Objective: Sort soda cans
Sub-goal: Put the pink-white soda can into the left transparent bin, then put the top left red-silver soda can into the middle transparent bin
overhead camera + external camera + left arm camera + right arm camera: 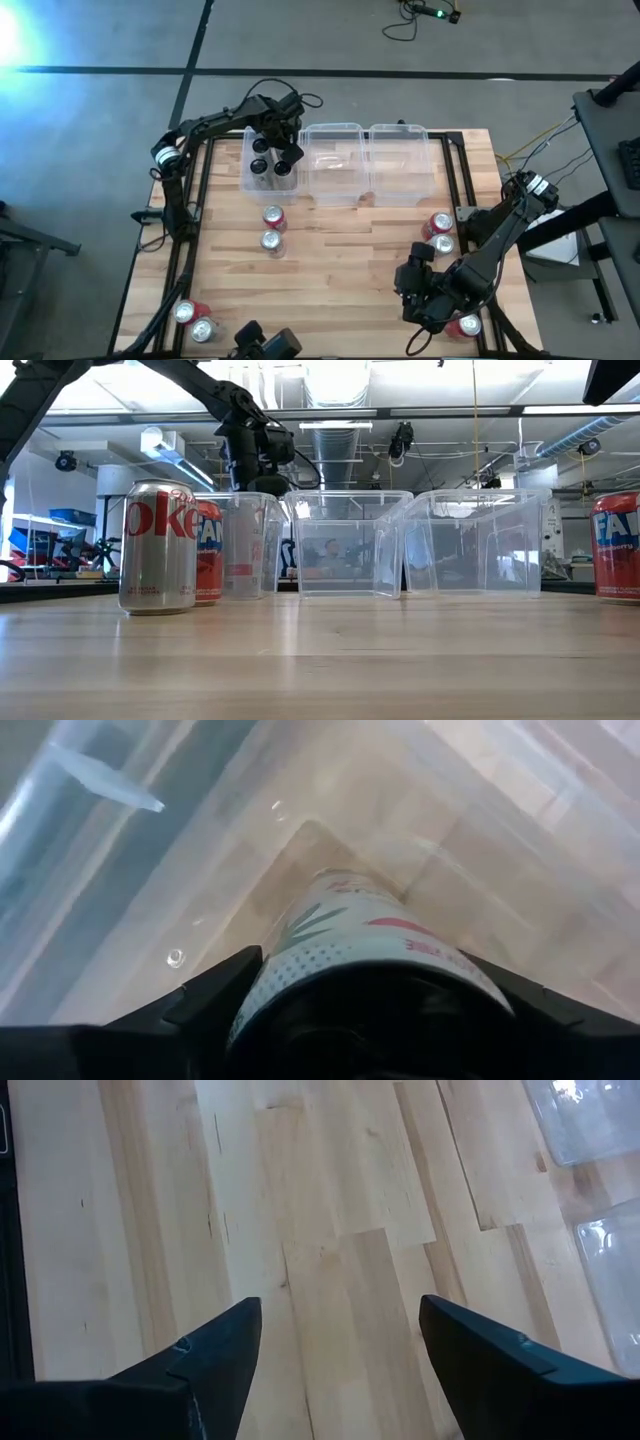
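Observation:
My left gripper (284, 158) reaches down into the left clear bin (247, 178) and is shut on a soda can (350, 935). Two dark cans (260, 146) (260, 167) stand on that bin's floor beside it. My right gripper (417, 287) hangs open over bare wood (340, 1230) at the near right, with nothing between its fingers. A red can (273, 217) and a silver can (270, 241) stand on the table in front of the left bin. Other cans stand at the right edge (440, 233), the near right (466, 325) and the near left (194, 320). My left gripper pinches the can's side wall (272, 972) between its two fingers, one on each side. The fingers come from above and point down into the bin. The can's far end points at the bin floor (330, 840); whether it rests on the floor I cannot tell.
The middle bin (332, 168) and the right bin (402, 166) stand in a row with the left one at the table's far side. In the low view a silver can (157, 547) and a red can (208, 550) stand before the bins, another red can (615, 547) at the right.

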You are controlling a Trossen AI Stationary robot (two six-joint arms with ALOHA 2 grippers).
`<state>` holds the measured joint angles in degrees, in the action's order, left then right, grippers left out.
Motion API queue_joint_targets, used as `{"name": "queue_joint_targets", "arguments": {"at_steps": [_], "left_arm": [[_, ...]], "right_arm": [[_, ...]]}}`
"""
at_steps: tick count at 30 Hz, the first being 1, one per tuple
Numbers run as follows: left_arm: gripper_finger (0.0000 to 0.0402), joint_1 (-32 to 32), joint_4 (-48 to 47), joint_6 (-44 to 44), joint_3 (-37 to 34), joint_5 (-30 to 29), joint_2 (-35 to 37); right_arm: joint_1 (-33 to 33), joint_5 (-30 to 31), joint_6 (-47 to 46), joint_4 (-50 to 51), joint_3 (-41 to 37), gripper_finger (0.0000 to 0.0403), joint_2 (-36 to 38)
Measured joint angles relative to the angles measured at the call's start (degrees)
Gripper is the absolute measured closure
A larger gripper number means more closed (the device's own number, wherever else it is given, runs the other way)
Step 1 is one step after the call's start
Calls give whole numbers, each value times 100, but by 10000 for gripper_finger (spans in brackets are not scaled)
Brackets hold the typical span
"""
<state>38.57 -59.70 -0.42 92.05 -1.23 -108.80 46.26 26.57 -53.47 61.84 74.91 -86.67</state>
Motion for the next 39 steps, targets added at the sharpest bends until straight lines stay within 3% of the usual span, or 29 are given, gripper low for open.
{"name": "queue_joint_targets", "arguments": {"at_steps": [14,24,28,34,39], "left_arm": [[70,-7,-631,13,698,-263,12],[67,-109,-1390,118,2030,-44,145],[67,-190,-1560,131,2647,468,278],[67,-778,-1638,-6,2927,788,868],[67,-1751,-1662,-349,2803,753,1425]], "right_arm": [[0,2,84,7,0,98,0],[0,51,354,18,2,78,0],[0,188,423,18,2,74,0],[0,932,717,-205,-5,76,0],[-13,1325,1008,-538,-17,71,-2]]}}
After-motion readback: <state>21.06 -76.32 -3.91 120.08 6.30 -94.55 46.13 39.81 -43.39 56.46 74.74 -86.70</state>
